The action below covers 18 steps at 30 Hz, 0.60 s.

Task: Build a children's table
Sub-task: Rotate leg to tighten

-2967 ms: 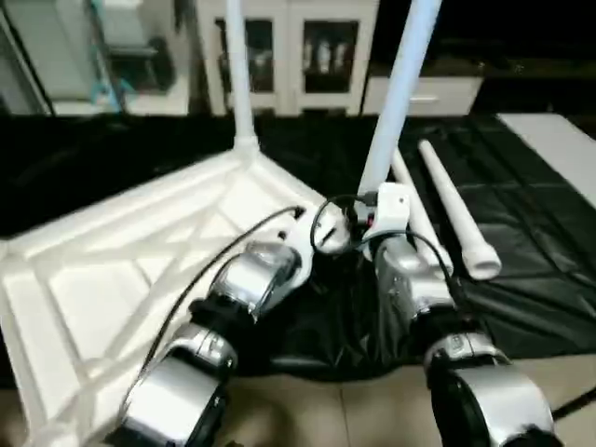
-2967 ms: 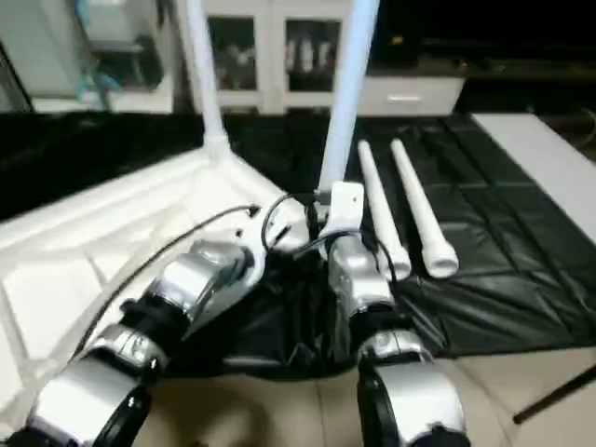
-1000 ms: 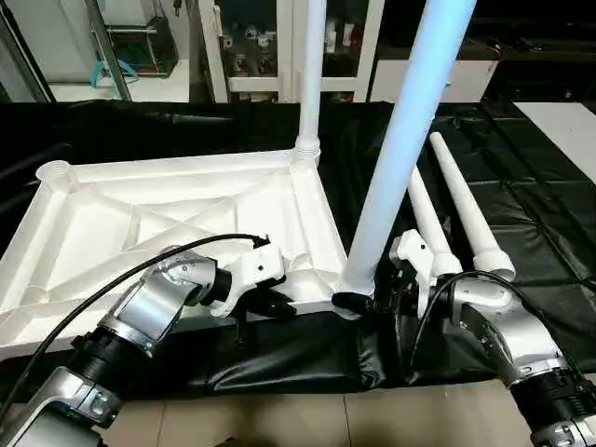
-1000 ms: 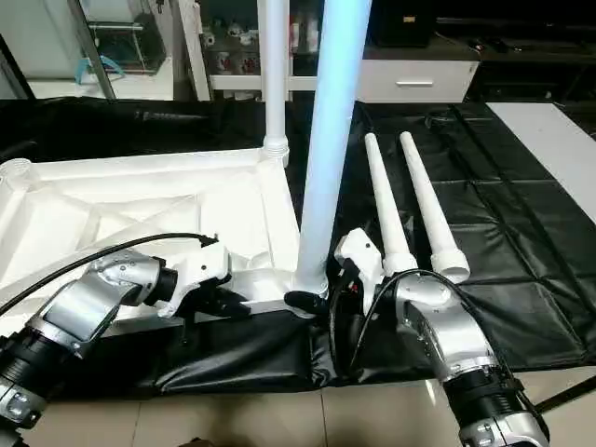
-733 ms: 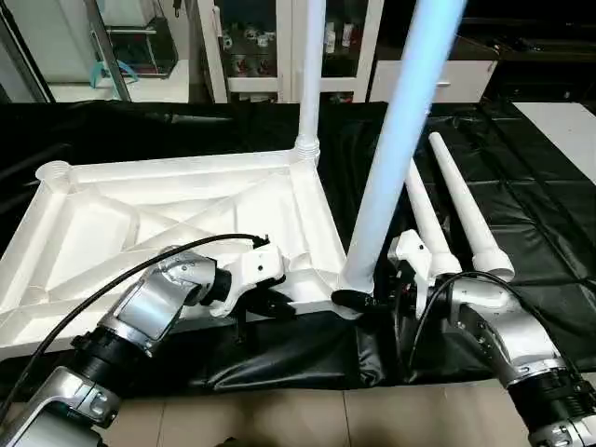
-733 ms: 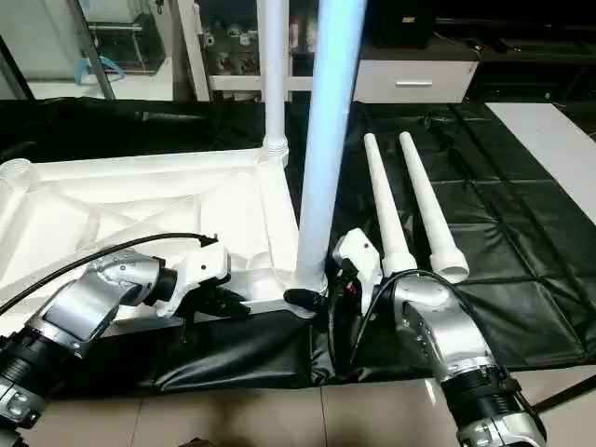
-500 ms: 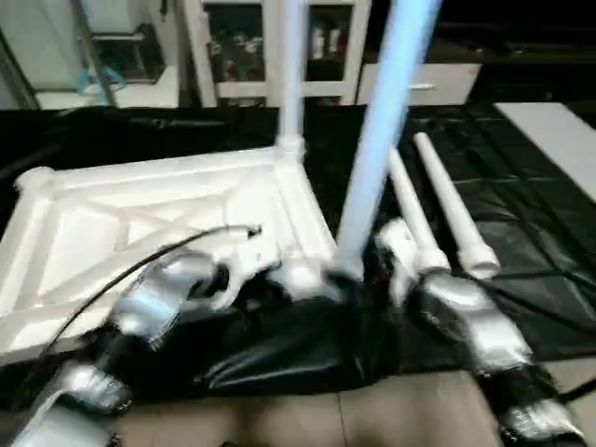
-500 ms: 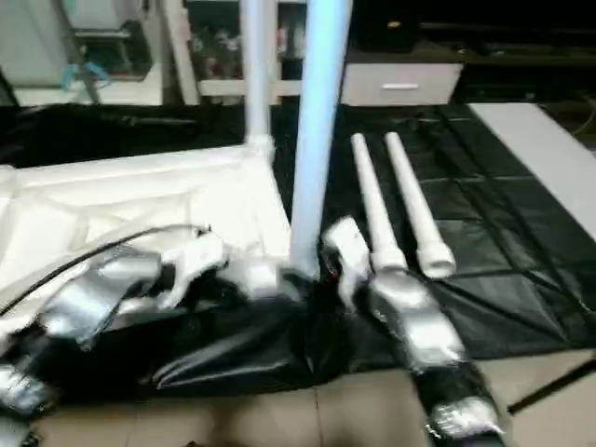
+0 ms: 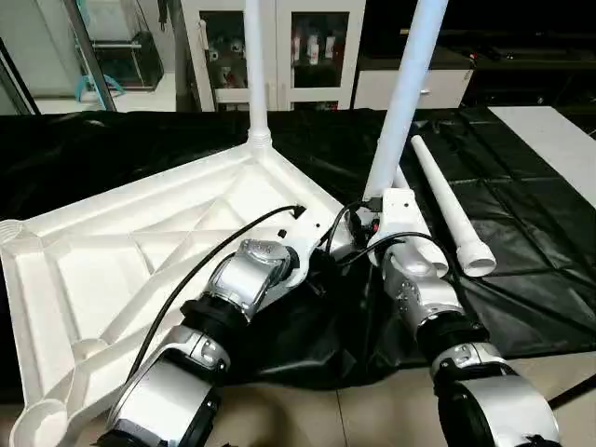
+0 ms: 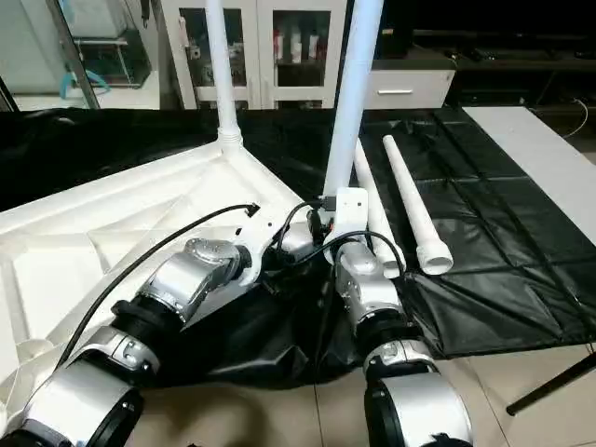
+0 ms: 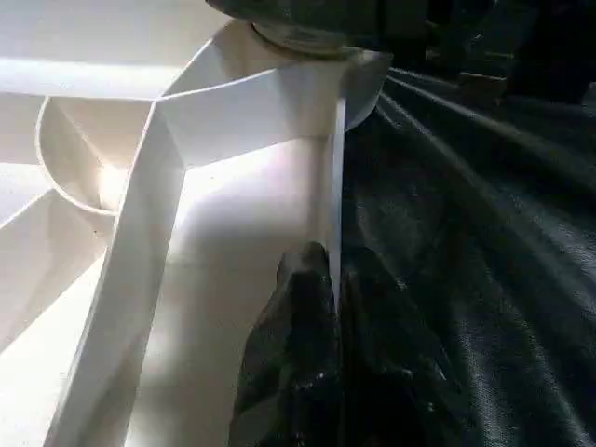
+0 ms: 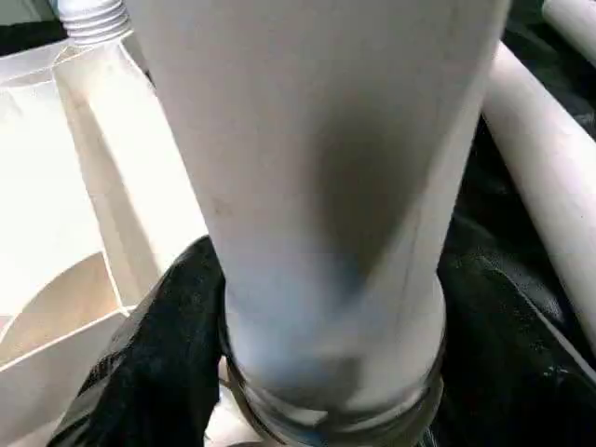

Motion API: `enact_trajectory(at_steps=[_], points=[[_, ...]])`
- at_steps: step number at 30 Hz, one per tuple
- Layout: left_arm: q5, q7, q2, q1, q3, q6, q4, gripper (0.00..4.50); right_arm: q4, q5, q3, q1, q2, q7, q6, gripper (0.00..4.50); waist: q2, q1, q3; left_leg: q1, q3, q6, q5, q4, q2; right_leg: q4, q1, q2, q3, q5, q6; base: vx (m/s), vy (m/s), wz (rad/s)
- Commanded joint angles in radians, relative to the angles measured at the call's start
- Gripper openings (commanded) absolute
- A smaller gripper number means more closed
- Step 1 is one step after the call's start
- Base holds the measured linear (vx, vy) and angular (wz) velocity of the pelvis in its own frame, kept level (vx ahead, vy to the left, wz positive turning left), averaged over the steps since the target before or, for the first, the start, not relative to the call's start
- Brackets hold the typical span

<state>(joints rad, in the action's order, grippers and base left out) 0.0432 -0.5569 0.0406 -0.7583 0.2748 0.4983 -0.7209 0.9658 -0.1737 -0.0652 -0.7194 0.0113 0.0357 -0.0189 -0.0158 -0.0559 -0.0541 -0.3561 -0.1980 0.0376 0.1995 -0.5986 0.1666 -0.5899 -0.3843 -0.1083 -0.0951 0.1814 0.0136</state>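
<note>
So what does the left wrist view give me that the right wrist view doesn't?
Left wrist: the left gripper pinching the tabletop by its rim wall. Right wrist: the upright leg close up at its base, with a loose leg lying beside it. Both: the tabletop's ribbed underside and the black cover.

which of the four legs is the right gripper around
The upright leg at the tabletop's near corner; the other upright leg stands at the far corner, and two lie on the black cloth.
</note>
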Motion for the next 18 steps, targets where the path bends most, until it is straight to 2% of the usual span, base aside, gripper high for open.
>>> enact_trajectory(at_steps=[1, 3, 4, 5, 6, 8, 9, 10, 11, 12, 14, 15, 16, 17, 18], points=[[0.032, 0.067, 0.027, -0.006, -0.014, -0.027, -0.047, 0.00, 0.036, 0.004, 0.017, 0.004, -0.044, 0.047, 0.010, 2.73, 0.000, -0.001, 0.058, 0.013, 0.041, 0.024, 0.384, 0.094, 0.061, 0.088, 0.020, -0.064, 0.049, 0.360, 0.162, 0.000, 0.000, 0.00], [0.034, 0.037, 0.044, 0.003, -0.002, -0.055, -0.040, 0.00, 0.021, -0.011, 0.014, 0.008, -0.042, 0.097, 0.035, 2.73, -0.003, -0.002, 0.058, 0.014, 0.039, 0.020, 0.380, 0.093, 0.061, 0.088, 0.020, -0.066, 0.050, 0.354, 0.169, 0.000, 0.000, 0.00], [0.036, 0.023, 0.052, 0.007, 0.005, -0.073, -0.042, 0.00, 0.021, -0.022, 0.010, 0.007, -0.042, 0.128, 0.053, 3.43, 0.000, -0.004, 0.058, 0.012, 0.039, 0.012, 0.383, 0.093, 0.060, 0.090, 0.022, -0.067, 0.050, 0.360, 0.170, 0.000, 0.000, 0.00], [0.032, 0.006, 0.058, 0.011, 0.005, -0.085, -0.040, 0.00, 0.018, -0.018, 0.013, 0.007, -0.037, 0.134, 0.068, 3.43, -0.005, -0.005, 0.058, 0.011, 0.039, 0.011, 0.371, 0.094, 0.061, 0.088, 0.023, -0.068, 0.051, 0.355, 0.174, 0.000, 0.000, 0.00], [0.032, 0.006, 0.058, 0.011, 0.005, -0.085, -0.040, 0.00, 0.018, -0.018, 0.013, 0.007, -0.037, 0.134, 0.068, 3.45, -0.002, -0.003, 0.058, 0.011, 0.038, 0.008, 0.371, 0.094, 0.061, 0.088, 0.023, -0.066, 0.051, 0.356, 0.175, 0.000, 0.000, 0.00], [0.037, -0.115, 0.117, 0.055, 0.047, -0.129, 0.015, 0.00, -0.025, 0.001, 0.029, 0.026, -0.002, 0.178, 0.100, 3.71, -0.004, -0.001, 0.058, -0.001, 0.046, 0.001, 0.355, 0.098, 0.064, 0.087, 0.034, -0.071, 0.049, 0.366, 0.167, 0.000, 0.000, 0.00], [0.037, -0.170, 0.145, 0.076, 0.064, -0.131, 0.047, 0.00, -0.047, 0.006, 0.033, 0.036, 0.013, 0.206, 0.107, 3.71, -0.007, 0.002, 0.059, -0.001, 0.042, -0.001, 0.346, 0.096, 0.063, 0.086, 0.029, -0.070, 0.051, 0.364, 0.169, 0.000, 0.000, 0.00], [0.029, -0.251, 0.184, 0.107, 0.088, -0.132, 0.097, 0.00, -0.089, 0.006, 0.039, 0.054, 0.036, 0.251, 0.107, 3.83, -0.005, -0.003, 0.062, 0.004, 0.043, -0.004, 0.336, 0.095, 0.067, 0.086, 0.031, -0.074, 0.052, 0.348, 0.174, 0.000, 0.000, 0.00], [0.022, -0.288, 0.202, 0.122, 0.097, -0.129, 0.122, 0.00, -0.111, 0.004, 0.042, 0.064, 0.047, 0.273, 0.104, 3.93, -0.005, 0.002, 0.063, -0.001, 0.039, -0.012, 0.296, 0.095, 0.067, 0.076, 0.031, -0.069, 0.055, 0.294, 0.189, 0.000, 0.000, 0.00], [0.015, -0.338, 0.233, 0.141, 0.115, -0.138, 0.156, 0.00, -0.142, 0.008, 0.052, 0.079, 0.069, 0.311, 0.098, 3.99, -0.006, -0.001, 0.067, 0.003, 0.032, -0.021, 0.262, 0.090, 0.067, 0.069, 0.027, -0.064, 0.055, 0.234, 0.211, 0.000, 0.000, 0.00], [0.012, -0.432, 0.302, 0.179, 0.149, -0.193, 0.218, 0.00, -0.213, 0.014, 0.086, 0.119, 0.124, 0.413, 0.071, 4.18, -0.010, -0.007, 0.075, -0.004, 0.033, -0.044, 0.173, 0.084, 0.069, 0.049, 0.036, -0.063, 0.054, 0.114, 0.237, 0.000, 0.000, 0.00], [0.008, -0.478, 0.337, 0.197, 0.164, -0.203, 0.253, 0.00, -0.261, 0.004, 0.104, 0.145, 0.153, 0.482, 0.044, 4.26, -0.012, -0.010, 0.077, -0.005, 0.031, -0.066, 0.119, 0.078, 0.069, 0.037, 0.035, -0.058, 0.052, 0.021, 0.254, 0.057, -0.004, -0.02], [0.001, -0.511, 0.364, 0.208, 0.168, -0.209, 0.277, 0.00, -0.325, -0.021, 0.124, 0.175, 0.185, 0.567, 0.017, 4.26, -0.013, -0.009, 0.077, -0.003, 0.029, -0.080, 0.101, 0.076, 0.069, 0.034, 0.034, -0.054, 0.053, -0.014, 0.262, 0.062, 0.003, 0.03], [-0.004, -0.535, 0.382, 0.216, 0.170, -0.216, 0.294, 0.00, -0.371, -0.040, 0.138, 0.198, 0.207, 0.630, -0.001, 4.26, -0.013, -0.015, 0.079, 0.004, 0.026, -0.100, 0.073, 0.071, 0.068, 0.030, 0.032, -0.051, 0.052, -0.063, 0.276, 0.062, 0.003, 0.03], [-0.007, -0.546, 0.393, 0.220, 0.168, -0.217, 0.302, 0.00, -0.414, -0.057, 0.153, 0.218, 0.228, 0.682, -0.020, 4.26, -0.013, -0.017, 0.078, 0.002, 0.024, -0.120, 0.057, 0.068, 0.067, 0.025, 0.032, -0.050, 0.053, -0.095, 0.287, 0.052, 0.009, 0.03]])
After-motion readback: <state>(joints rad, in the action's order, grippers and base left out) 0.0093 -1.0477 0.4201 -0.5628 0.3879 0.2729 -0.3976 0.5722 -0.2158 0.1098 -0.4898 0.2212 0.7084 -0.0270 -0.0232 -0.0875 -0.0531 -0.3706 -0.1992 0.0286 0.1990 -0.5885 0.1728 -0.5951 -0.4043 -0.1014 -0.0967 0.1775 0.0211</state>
